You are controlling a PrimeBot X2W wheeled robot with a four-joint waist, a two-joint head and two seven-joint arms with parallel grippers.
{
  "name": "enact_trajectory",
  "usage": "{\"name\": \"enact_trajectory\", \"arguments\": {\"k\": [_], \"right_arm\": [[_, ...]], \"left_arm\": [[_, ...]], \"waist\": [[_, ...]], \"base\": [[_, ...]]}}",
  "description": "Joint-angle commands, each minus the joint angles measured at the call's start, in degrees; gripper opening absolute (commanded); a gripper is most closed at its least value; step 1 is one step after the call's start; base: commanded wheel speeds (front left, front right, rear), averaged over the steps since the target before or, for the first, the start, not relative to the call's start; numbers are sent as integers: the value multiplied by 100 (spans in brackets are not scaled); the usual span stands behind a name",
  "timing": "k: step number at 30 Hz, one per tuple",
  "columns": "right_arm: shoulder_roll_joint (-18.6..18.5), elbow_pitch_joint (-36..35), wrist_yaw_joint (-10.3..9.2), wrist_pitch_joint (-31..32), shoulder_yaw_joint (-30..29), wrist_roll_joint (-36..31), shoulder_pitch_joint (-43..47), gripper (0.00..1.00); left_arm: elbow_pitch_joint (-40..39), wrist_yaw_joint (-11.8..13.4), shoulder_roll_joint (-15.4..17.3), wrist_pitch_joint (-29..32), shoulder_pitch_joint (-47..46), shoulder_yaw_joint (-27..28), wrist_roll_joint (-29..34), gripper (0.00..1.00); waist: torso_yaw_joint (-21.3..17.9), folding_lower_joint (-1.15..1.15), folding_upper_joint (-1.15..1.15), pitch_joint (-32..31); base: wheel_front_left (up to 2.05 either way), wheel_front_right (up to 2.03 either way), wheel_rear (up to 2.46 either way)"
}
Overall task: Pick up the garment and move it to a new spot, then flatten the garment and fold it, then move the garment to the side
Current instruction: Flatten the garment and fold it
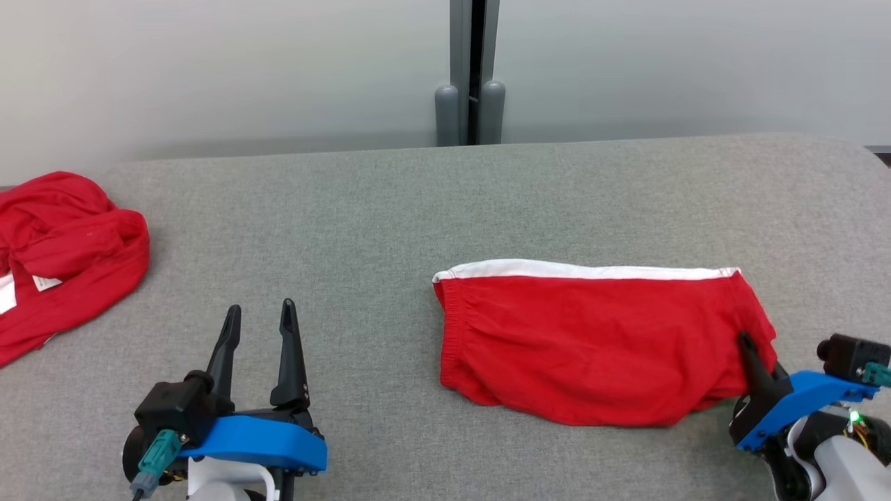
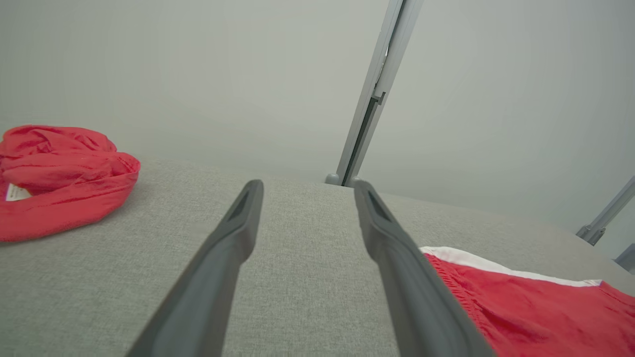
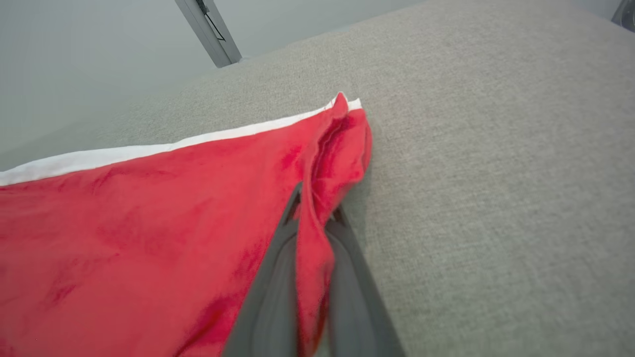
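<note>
The red shorts (image 1: 598,341) lie on the grey table (image 1: 418,202), in front of the post (image 1: 473,69) and off to its right. Their white band (image 1: 585,269) runs along the edge nearest the post. They look flat and doubled over, so I'd say one fold is done and bringing the right end over toward the left is what comes next.

The right gripper (image 1: 746,344) is closed on the end of the shorts farthest right of the post. In the right wrist view a ridge of red cloth is pinched up between its 2 fingers (image 3: 278,277), short of the corner where the band ends. That hold makes sense to me, since a lift from that end would bring it over toward the other end. With only 1 pinch, though, the other end may shift or the fold may slip open.

The left gripper (image 1: 261,309) hovers in front of the post and to its left. Its 2 fingers are spread wide with nothing between them, well apart from the shorts. It looks parked out of the work.

Farther left of the post, at the table's edge, sits a crumpled red heap (image 1: 62,257) with white labels showing. If the shorts go that way, the left gripper stands between them and the heap.
</note>
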Motion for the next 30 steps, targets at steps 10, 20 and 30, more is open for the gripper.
{"name": "enact_trajectory", "arguments": {"k": [10, 20, 30], "right_arm": [[422, -182, 0, -230, -17, -634, -400, 0], [1306, -376, 0, 316, 1443, -1076, -976, 0], [1401, 168, 0, 304, 2416, -861, -982, 0]], "left_arm": [[177, -191, -211, -26, 126, 47, 16, 100], [239, -287, -319, -25, 119, 122, 92, 100], [321, -377, -405, -26, 194, 251, 152, 100]], "waist": [[229, 0, 0, -103], [520, 0, 0, -147], [694, 0, 0, -179]], "base": [[0, 0, 0], [0, 0, 0], [0, 0, 0]]}}
